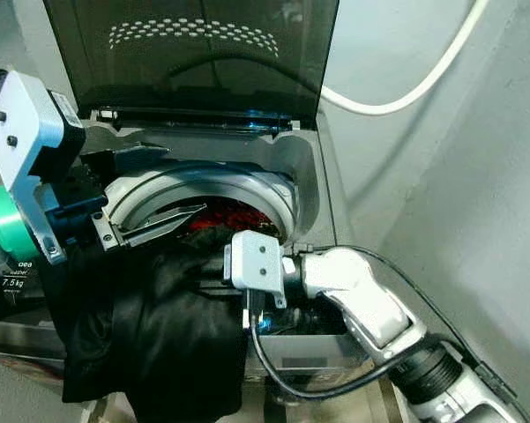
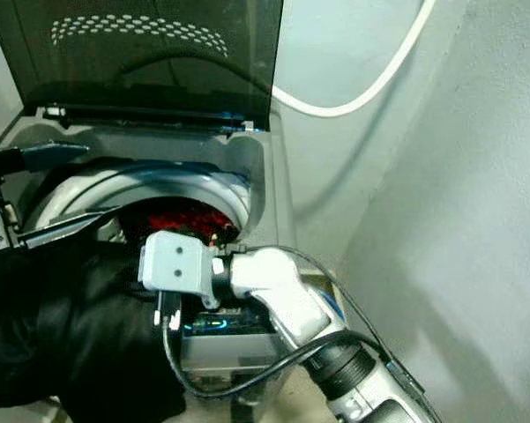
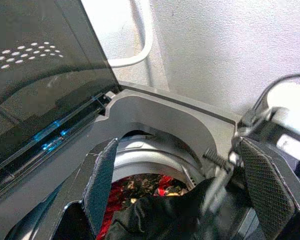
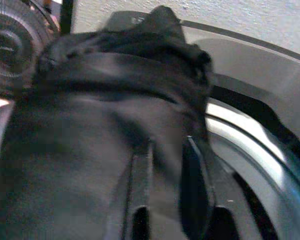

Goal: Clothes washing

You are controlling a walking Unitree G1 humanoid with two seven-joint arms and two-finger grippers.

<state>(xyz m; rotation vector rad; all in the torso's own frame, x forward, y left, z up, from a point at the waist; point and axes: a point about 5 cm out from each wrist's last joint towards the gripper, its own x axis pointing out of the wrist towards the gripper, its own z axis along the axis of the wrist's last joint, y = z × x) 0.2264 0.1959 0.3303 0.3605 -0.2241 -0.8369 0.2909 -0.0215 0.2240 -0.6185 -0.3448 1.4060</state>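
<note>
Right gripper (image 4: 162, 190), fingers pinched on black garment (image 1: 159, 326) draped over the washing machine's (image 1: 309, 176) front edge, was recorded; left gripper (image 3: 179, 185) was held open above the drum (image 1: 234, 211); lifting clear of the rim was judged advisable.

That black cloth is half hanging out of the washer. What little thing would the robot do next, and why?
Probably lift the black garment inward over the drum rim and into the tub. Most of it drapes over the washing machine's front edge, while red laundry already lies inside. The right hand appears pressed into the cloth; the left hand is open above the opening, under the raised lid.
</note>
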